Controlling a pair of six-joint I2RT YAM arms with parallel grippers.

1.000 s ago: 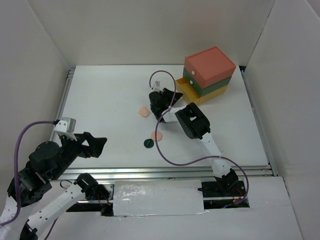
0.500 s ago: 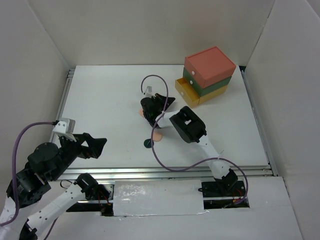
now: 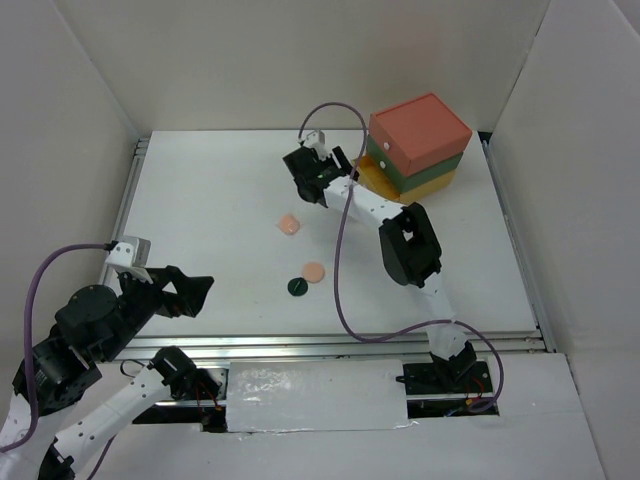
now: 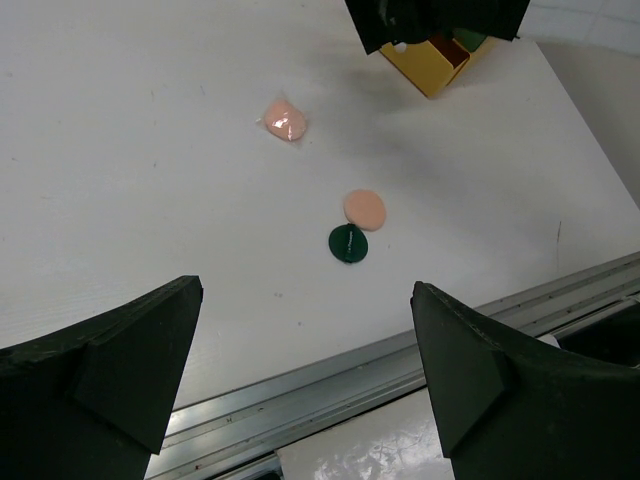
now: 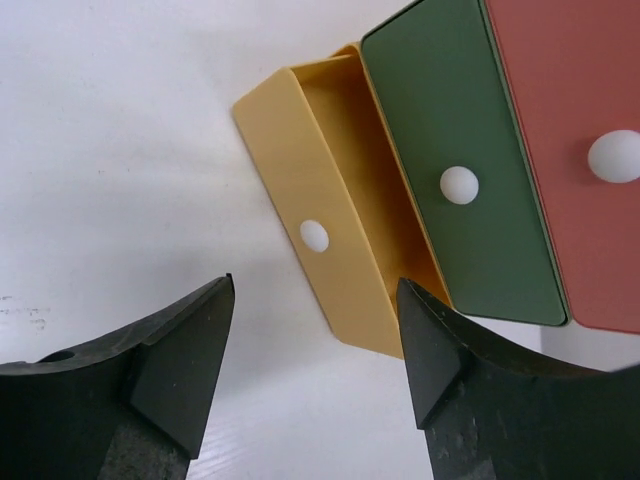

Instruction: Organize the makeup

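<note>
We log right pincer (image 5: 315,395) apart, empty, open yellow drawer (image 5: 330,285) just ahead; left pincer (image 4: 305,375) apart, compacts (image 4: 284,120) and disc (image 4: 348,243) ahead.

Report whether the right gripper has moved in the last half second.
Yes. The right gripper pulled away from the peach compact, toward the far edge, and is now beside the drawer box.

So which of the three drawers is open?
The yellow drawer at the bottom. It sticks out so you can see inside, while the green drawer and the orange drawer are shut.
</note>
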